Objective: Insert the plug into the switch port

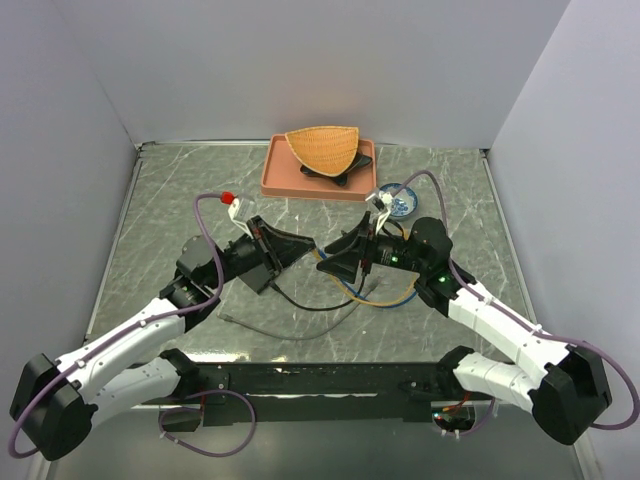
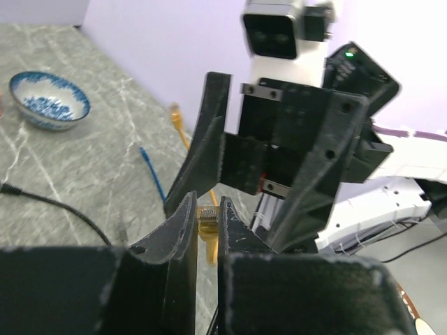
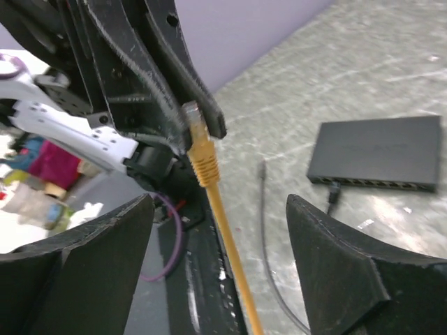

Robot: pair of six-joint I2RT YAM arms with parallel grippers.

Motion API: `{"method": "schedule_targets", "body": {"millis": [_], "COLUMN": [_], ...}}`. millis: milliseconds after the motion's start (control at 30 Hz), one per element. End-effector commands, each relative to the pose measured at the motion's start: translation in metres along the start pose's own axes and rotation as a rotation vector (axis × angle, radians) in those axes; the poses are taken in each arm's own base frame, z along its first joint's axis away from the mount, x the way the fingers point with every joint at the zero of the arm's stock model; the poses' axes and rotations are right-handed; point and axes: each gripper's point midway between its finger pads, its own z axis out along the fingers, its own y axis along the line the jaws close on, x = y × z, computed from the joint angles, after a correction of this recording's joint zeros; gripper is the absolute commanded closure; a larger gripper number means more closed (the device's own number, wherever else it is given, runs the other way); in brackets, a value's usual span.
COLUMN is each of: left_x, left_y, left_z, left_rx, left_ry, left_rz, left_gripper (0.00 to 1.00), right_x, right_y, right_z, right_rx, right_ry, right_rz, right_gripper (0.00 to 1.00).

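My left gripper point(image 2: 207, 204) is shut on a yellow plug point(image 2: 208, 222) and holds it above the table, metal contacts facing outward. In the right wrist view that plug point(image 3: 198, 143) sticks down from the left fingers, and its yellow cable point(image 3: 227, 237) hangs down between the wide-apart fingers of my right gripper point(image 3: 218, 202), which is open and touches nothing. The two grippers face each other closely at mid-table point(image 1: 318, 255). The switch point(image 3: 377, 153), a flat black box, lies on the table with a black cable in one socket; from above the switch point(image 1: 258, 277) is partly hidden under the left arm.
A blue-patterned bowl point(image 1: 400, 200) sits behind the right gripper. A pink tray point(image 1: 285, 175) at the back holds a wicker basket point(image 1: 322, 148) on a black dish. A blue cable point(image 2: 150, 171), a second yellow plug point(image 2: 174, 112) and a grey cable point(image 1: 270, 330) lie loose on the table.
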Motion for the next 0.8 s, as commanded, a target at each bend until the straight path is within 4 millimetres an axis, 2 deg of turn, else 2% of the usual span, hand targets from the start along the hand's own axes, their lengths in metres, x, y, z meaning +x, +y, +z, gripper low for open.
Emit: {"method": "schedule_targets", "body": {"millis": [0,67,367,433,500,633,733,767], "left_x": [-0.021,-0.020,-0.019,-0.018,-0.018,-0.016,-0.016,-0.015], "left_y": [-0.031,-0.032,-0.032,-0.033,-0.032,-0.033,-0.034,-0.033], "left_z": [-0.004,-0.004,-0.003,-0.003,-0.001,0.000,0.001,0.002], "left_rx": [0.126,0.129,0.132,0.135,0.135,0.143,0.147,0.148], "left_ry": [-0.068,-0.064,-0.052,-0.046,-0.041,-0.041,-0.036,-0.032], "left_rz": [0.072,0.073,0.078,0.075,0.075,0.068,0.065,0.064], "left_gripper": [0.99,0.99,0.99,0.99,0.99,0.99,0.99,0.99], "right_x": [-0.009,-0.011,-0.016,-0.015,-0.015,-0.013,-0.012,-0.012], "right_y": [0.015,0.017,0.025,0.025,0.026,0.027,0.028,0.028], "right_z": [0.003,0.004,0.007,0.009,0.010,0.010,0.011,0.011], "right_rx": [-0.099,-0.114,-0.166,-0.173,-0.185,-0.202,-0.212,-0.214], "right_ry": [-0.033,-0.038,-0.055,-0.044,-0.043,-0.036,-0.027,-0.027], "right_rz": [-0.004,0.005,0.023,0.031,0.035,0.049,0.053,0.053], "right_gripper": [0.23,0.31,0.39,0.43,0.51,0.54,0.60,0.67]}}
